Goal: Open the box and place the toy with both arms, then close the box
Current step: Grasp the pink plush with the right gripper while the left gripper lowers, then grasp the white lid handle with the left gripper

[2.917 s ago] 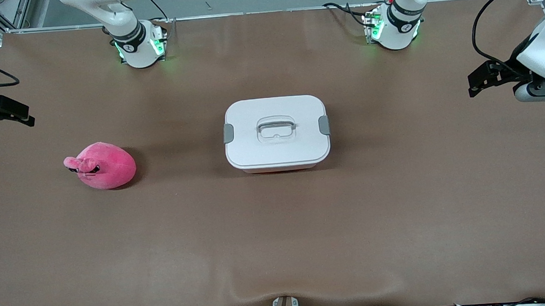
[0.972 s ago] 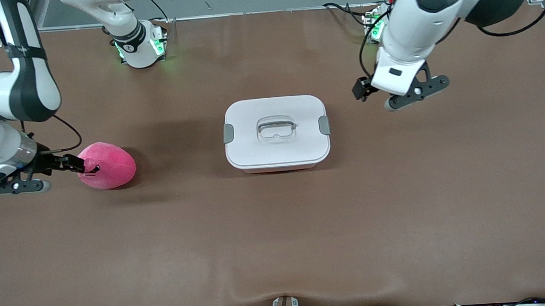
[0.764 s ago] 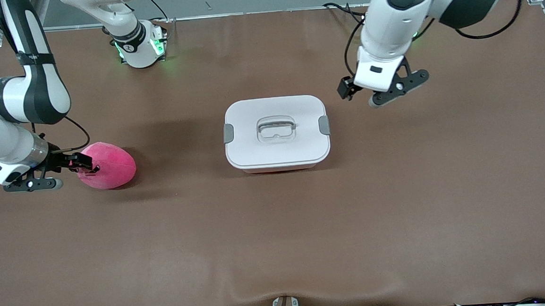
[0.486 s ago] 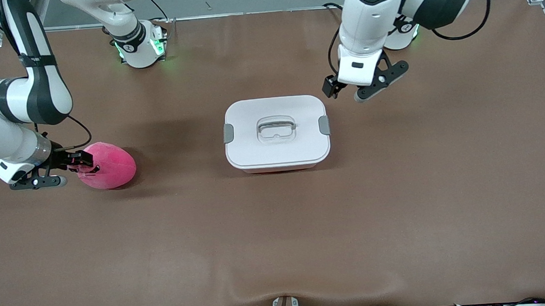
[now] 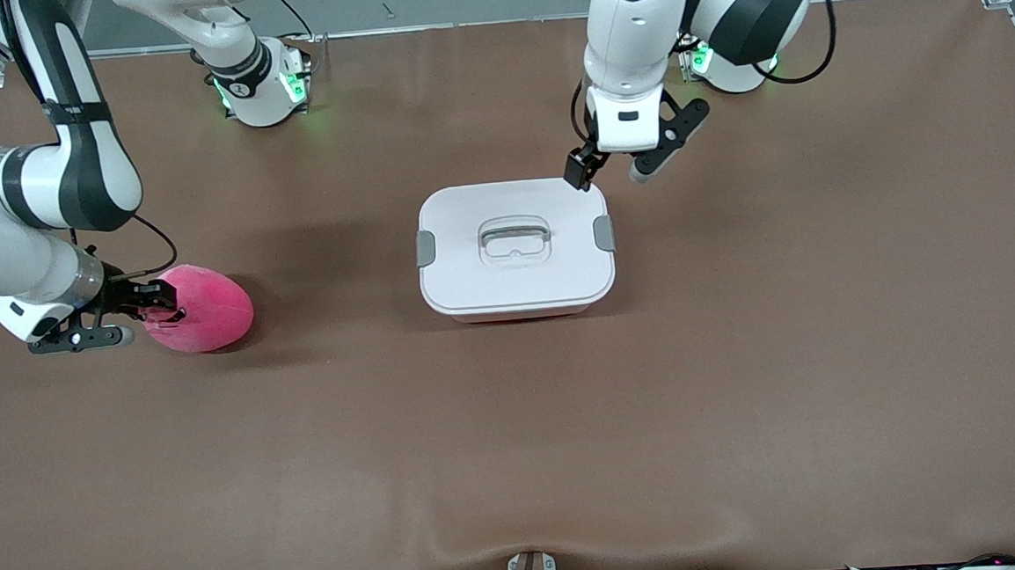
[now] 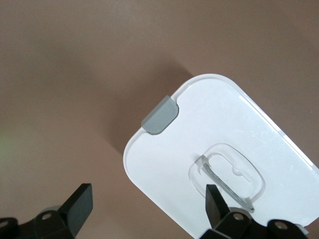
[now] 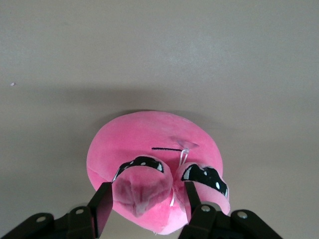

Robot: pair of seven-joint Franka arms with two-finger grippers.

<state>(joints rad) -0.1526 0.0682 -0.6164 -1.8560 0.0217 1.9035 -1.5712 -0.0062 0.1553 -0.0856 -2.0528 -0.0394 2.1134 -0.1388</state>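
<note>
While right claw (image 7: 144, 209) pinches toy (image 5: 200, 308) snout, left claw (image 6: 147, 209) gapes over box (image 5: 514, 249) corner

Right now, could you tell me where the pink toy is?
The toy lies on the table toward the right arm's end, apart from the box, with the right gripper around its snout.

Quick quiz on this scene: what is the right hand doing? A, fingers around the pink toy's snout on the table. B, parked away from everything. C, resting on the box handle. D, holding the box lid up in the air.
A: the right hand has its fingers on either side of the snout of the toy, which sits on the table; the box is lidded and apart from it.
</note>
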